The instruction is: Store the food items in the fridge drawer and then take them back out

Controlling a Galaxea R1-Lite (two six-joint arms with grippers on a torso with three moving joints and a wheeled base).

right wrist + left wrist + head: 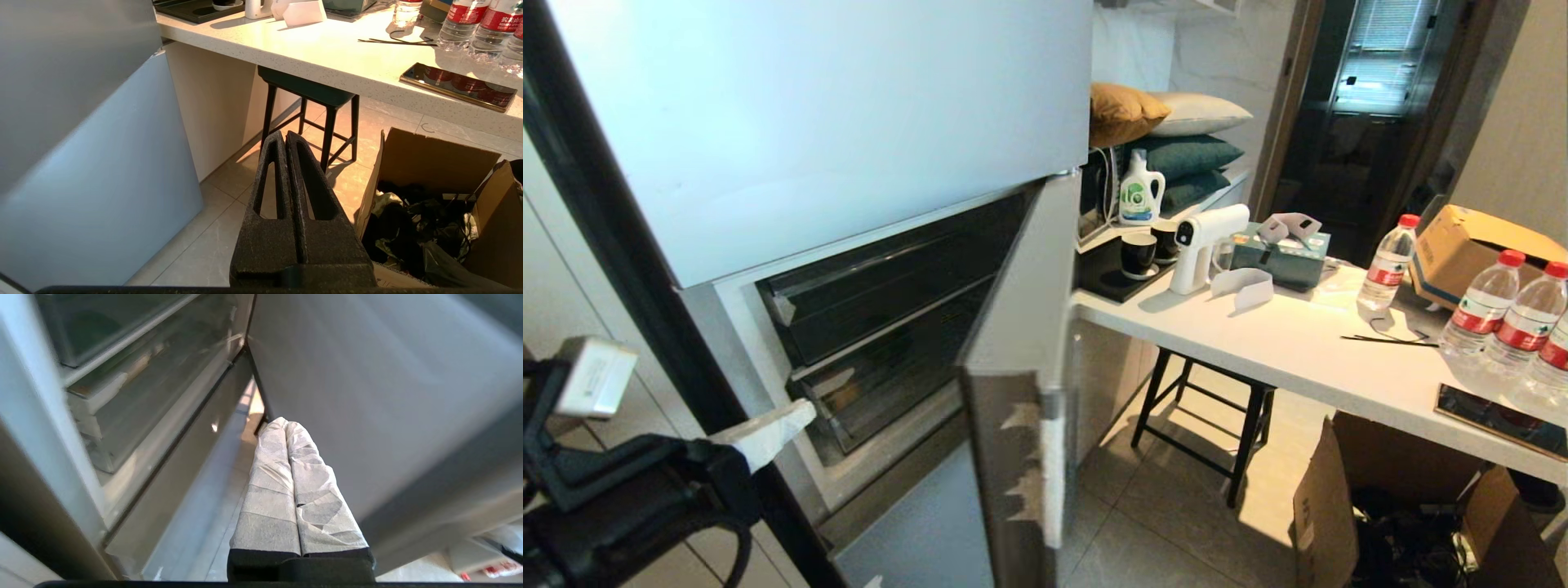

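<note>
**Fridge compartment open, drawers pushed in, both grippers empty**

Fridge door [1021, 327] of the middle compartment stands swung open toward the counter, its taped edge facing me. Inside the opening, two clear drawers sit one above the other, both pushed in. The lower fridge drawer [882, 384] shows my left gripper's white-wrapped tip at its left corner. Through the wrist camera, a dark green rounded shape [88, 330] is visible behind the upper clear front; I cannot tell for certain that it is the pepper. The potato seems to be the tan shape behind the lower clear front.

My left gripper [805, 412] reaches in from the lower left, its white-wrapped fingers [269, 465] pressed together and holding nothing. The tip sits just beside the left corner of the lower drawer; whether it touches, I cannot tell.

My right gripper [284, 139] hangs parked over the floor, black fingers closed flat against each other, empty. Ahead of it are a black stool [314, 106] under the white counter [327, 57] and an open cardboard box [429, 163].
</note>
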